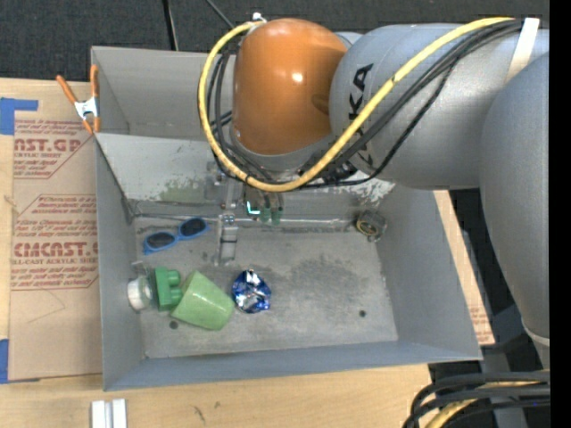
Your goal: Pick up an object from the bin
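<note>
Several loose things lie near the gripper (229, 239), which hangs low, probably poised to choose one. Blue toy glasses (174, 234) sit just view-left of it and a crumpled blue wrapper (251, 292) just below, near a green cup (203, 302). The arm's orange cover (285, 87) hides much of the gripper (open or closed, I cannot tell).

I see blue sunglasses (174, 235) lying flat near the left wall of the bin (114, 266). Nearer the front, a pale green cup (203, 302) lies on its side, a green-and-white cap (153, 291) against its left, a crumpled blue wrapper (251, 292) just beside its right.
</note>
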You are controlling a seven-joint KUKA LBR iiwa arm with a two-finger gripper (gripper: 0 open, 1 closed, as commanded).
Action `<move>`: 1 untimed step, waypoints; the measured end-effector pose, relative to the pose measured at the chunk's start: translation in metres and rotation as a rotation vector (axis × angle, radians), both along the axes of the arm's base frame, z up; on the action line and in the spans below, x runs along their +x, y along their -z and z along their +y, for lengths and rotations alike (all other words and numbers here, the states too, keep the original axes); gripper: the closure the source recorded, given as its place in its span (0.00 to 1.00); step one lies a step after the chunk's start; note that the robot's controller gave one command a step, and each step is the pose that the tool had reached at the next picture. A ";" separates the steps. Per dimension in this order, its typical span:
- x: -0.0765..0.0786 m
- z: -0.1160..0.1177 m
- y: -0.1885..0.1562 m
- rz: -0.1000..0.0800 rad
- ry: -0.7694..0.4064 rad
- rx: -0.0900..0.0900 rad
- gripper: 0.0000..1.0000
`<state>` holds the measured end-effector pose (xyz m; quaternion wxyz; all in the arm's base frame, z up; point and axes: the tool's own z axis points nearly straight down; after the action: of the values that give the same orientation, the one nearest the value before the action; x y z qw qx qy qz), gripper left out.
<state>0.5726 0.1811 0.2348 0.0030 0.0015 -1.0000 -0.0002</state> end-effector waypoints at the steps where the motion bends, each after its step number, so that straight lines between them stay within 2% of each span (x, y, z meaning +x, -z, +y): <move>1: -0.015 0.023 0.084 0.001 0.044 -0.001 0.00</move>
<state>0.5571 0.2039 0.1506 0.0033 -0.0206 -0.9998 0.0002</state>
